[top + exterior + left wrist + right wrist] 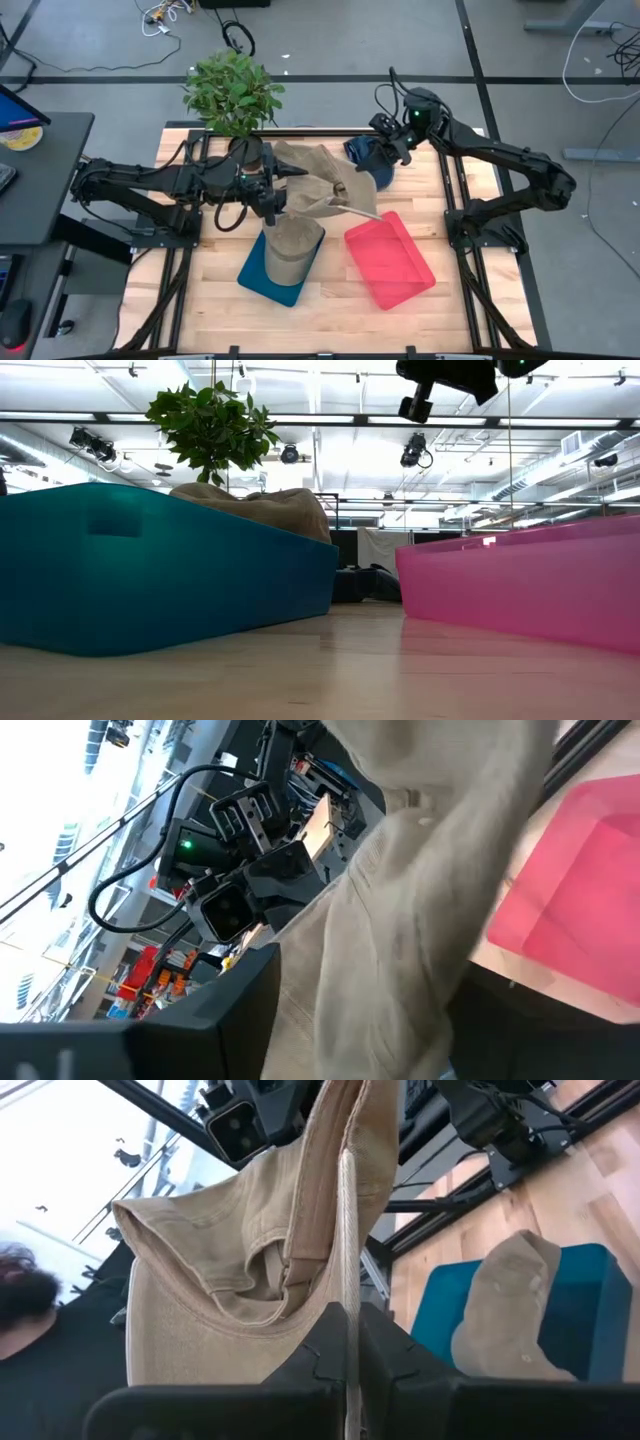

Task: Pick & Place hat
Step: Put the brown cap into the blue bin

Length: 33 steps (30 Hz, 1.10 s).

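Note:
A tan hat hangs in the air over the middle of the table, between my two grippers. My right gripper is shut on it from the far right. My left gripper is at the hat's left side. In the left wrist view its fingers stand apart with the hat's cloth between them. A second tan hat sits in the blue bin. A dark blue hat lies on the table under my right gripper. My right gripper pinches a thin edge of the tan hat between its two shut fingers, seen edge-on. The fingers come about level from the table's far right. The hat is lifted clear of the table, its hollow inside turned toward the right wrist camera. My left gripper has the hat's cloth between its fingers, but I cannot tell whether they touch it.
A pink bin stands right of the blue bin, near the table's middle. A potted plant stands at the far edge, behind my left gripper. A person in a dark top shows beyond the table in the right wrist view.

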Each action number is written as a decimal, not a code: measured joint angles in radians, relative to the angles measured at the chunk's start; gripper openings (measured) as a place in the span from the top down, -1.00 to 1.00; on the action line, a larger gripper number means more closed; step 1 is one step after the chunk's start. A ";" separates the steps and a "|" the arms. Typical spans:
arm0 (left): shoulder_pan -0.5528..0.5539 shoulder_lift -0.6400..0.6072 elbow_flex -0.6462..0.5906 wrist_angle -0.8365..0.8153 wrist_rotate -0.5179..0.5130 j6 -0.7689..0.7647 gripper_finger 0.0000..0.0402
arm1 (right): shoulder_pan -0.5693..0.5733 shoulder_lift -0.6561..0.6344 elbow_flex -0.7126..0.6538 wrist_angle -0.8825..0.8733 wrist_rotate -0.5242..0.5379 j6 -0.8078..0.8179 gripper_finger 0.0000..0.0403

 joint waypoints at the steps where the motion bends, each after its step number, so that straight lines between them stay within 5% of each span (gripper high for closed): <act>1: 0.000 0.000 0.000 -0.001 0.000 0.000 -0.12 | 0.000 0.002 0.000 -0.001 0.000 0.003 0.98; 12: 0.000 0.000 0.000 -0.035 0.000 0.000 0.87 | 0.006 0.005 0.000 0.000 -0.003 0.004 0.97; 20: 0.000 0.000 0.000 -0.062 0.005 -0.065 0.93 | 0.006 0.005 0.000 0.015 -0.026 0.032 0.87; 33: -0.003 0.000 0.000 -0.127 0.011 -0.195 0.93 | -0.005 0.005 0.000 0.019 -0.099 0.152 -0.30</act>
